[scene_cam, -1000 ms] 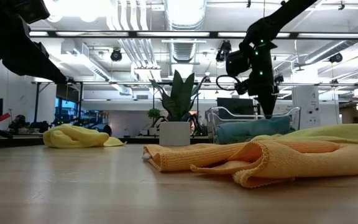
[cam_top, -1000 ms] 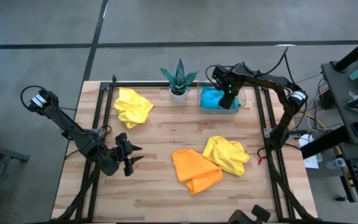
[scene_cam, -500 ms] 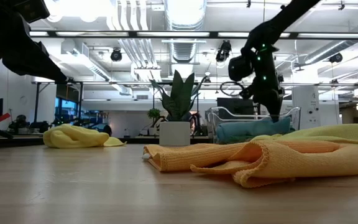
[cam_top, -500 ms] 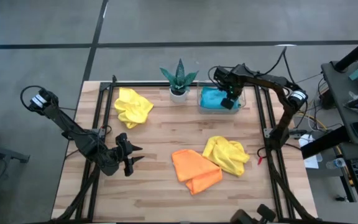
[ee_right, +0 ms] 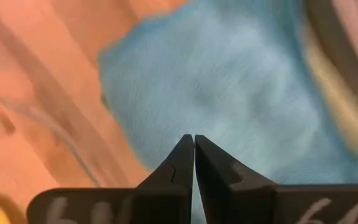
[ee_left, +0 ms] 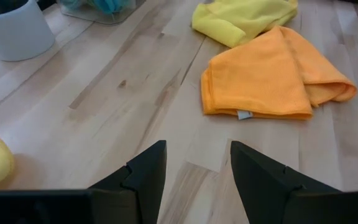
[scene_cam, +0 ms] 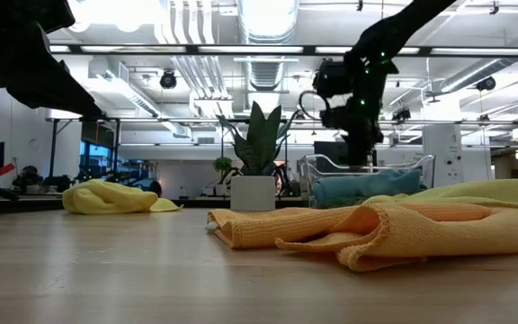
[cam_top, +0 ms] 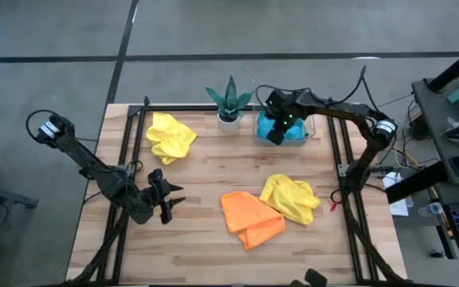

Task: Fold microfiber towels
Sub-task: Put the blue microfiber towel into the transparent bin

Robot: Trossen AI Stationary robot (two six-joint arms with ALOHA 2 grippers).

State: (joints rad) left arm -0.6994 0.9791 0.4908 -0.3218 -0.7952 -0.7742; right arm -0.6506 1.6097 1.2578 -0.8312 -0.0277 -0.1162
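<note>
Table (cam_top: pixel 213 171): light wood slats, filling the centre of the high view. Both arms reach in, left arm from the left edge, right arm from the upper right.

Right gripper (cam_top: pixel 275 132): upper centre-right of the high view, over the clear plastic tray (cam_top: pixel 309 127). Fingers pressed together with no gap, seen plainly in the right wrist view, tips against nothing but each other. Nothing held. The sky blue towel (ee_right: pixel 229 93) lies directly beyond the tips, inside the tray; whether the tips touch it cannot be told.

Left gripper (cam_top: pixel 168 204): lower left of the high view, above bare wood. Fingers (ee_left: pixel 143 177) stand apart with a clear gap and nothing between them.

Towels, largest showing first:
- orange towel (cam_top: pixel 249 217), lower centre, loosely folded, lying on the table.
- yellow towel (cam_top: pixel 292 197), just right of the orange one and touching it, crumpled.
- second yellow towel (cam_top: pixel 170 135), upper left of the table, crumpled, well apart from the rest.
- sky blue towel, in the tray, partly hidden by the right gripper from above.

Potted plant (cam_top: pixel 229 102) in a white pot, top centre, just left of the tray.

Low view: the orange towel fills the foreground and blocks the tray's lower part; the left arm is cut off at the upper left corner.
</note>
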